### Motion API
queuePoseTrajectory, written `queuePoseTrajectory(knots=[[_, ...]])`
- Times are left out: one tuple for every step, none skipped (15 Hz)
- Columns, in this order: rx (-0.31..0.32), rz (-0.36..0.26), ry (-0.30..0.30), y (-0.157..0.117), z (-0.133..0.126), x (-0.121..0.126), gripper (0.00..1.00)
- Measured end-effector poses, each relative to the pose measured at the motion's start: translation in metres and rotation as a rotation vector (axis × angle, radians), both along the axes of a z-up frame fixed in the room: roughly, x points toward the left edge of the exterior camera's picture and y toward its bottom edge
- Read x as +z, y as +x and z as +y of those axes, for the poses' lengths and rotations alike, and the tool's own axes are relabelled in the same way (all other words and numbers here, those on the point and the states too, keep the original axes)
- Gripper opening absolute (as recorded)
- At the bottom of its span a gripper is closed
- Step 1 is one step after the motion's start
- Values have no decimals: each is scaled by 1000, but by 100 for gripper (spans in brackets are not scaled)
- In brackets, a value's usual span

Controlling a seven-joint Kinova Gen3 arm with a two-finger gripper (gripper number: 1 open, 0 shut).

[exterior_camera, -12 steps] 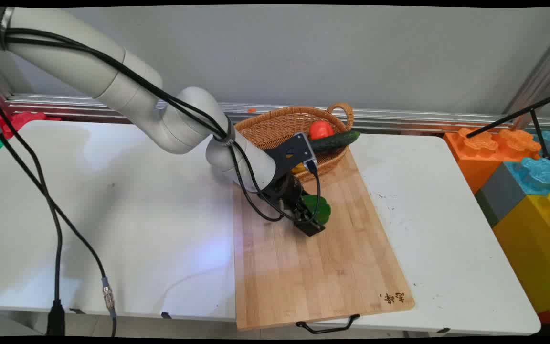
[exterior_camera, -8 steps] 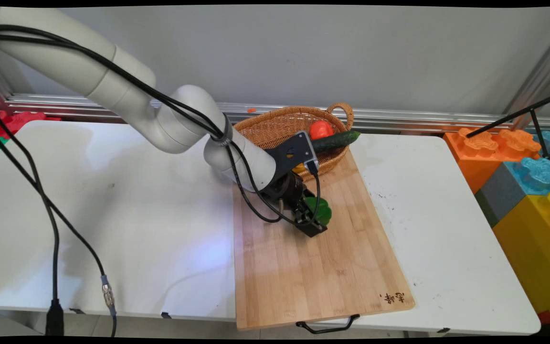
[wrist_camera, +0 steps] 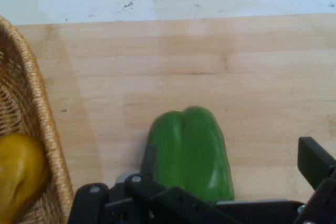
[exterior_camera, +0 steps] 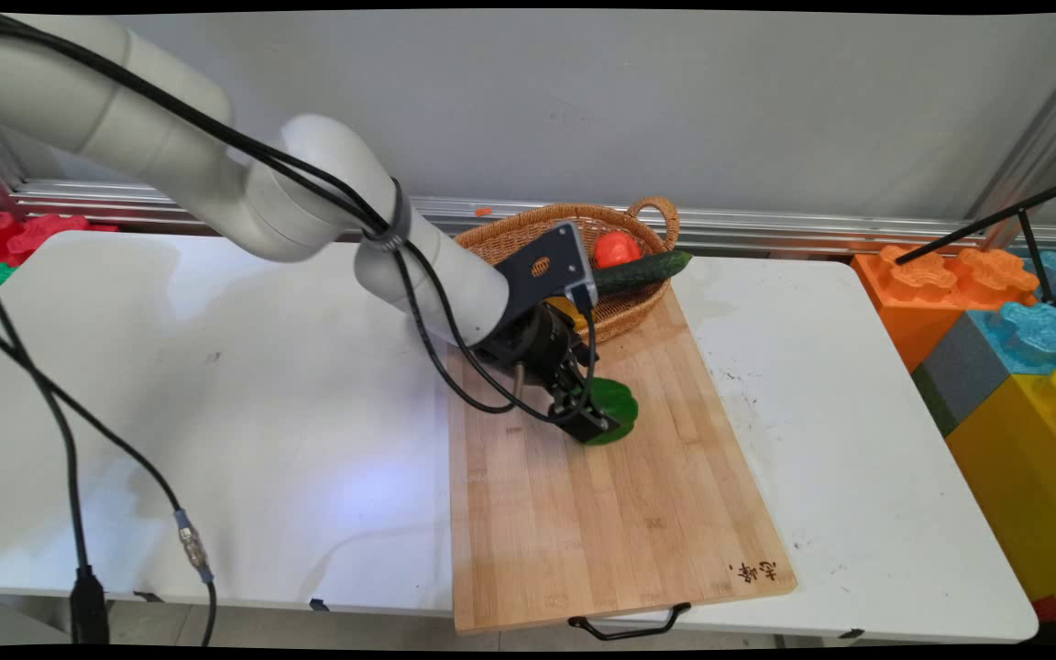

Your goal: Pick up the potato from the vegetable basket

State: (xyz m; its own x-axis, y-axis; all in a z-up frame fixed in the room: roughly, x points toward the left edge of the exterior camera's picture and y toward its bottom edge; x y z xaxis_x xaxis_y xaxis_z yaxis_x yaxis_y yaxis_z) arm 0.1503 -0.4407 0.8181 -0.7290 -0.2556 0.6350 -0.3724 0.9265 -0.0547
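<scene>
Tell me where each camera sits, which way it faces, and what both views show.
Main view: fixed above the table's near side, looking down across the cutting board toward the wall; the white arm and pincer show.
Hand view: on the hand, looking along the pincer; its black linkage shows.
Shared: green pepper, basket, board.

light: bright, even | shadows: soft, on table [exterior_camera: 216,385] | blur: none | edges: bowed

White arm reaching in from upper left, pincer [exterior_camera: 594,414] angled down, jaws spread.
</scene>
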Motion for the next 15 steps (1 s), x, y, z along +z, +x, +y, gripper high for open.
queuePoseTrajectory(knots=[[2,-1,3,4,1,6,100],[4,-2,1,7,3,11,100],[6,0,-3,10,3,15,100],[4,3,-11,14,3,21,100],[-4,4,-24,18,3,27,100],[-12,3,-40,22,3,31,100],[-19,2,-50,24,3,34,100],[-30,1,-65,28,2,38,100],[-44,0,-85,32,0,43,100],[-62,-6,-108,36,-3,47,100],[-76,-14,-131,41,-6,52,100],[-94,-30,-161,46,-12,56,100],[-110,-52,-195,53,-18,61,100],[-122,-75,-225,60,-25,65,100],[-138,-106,-258,67,-34,69,100]])
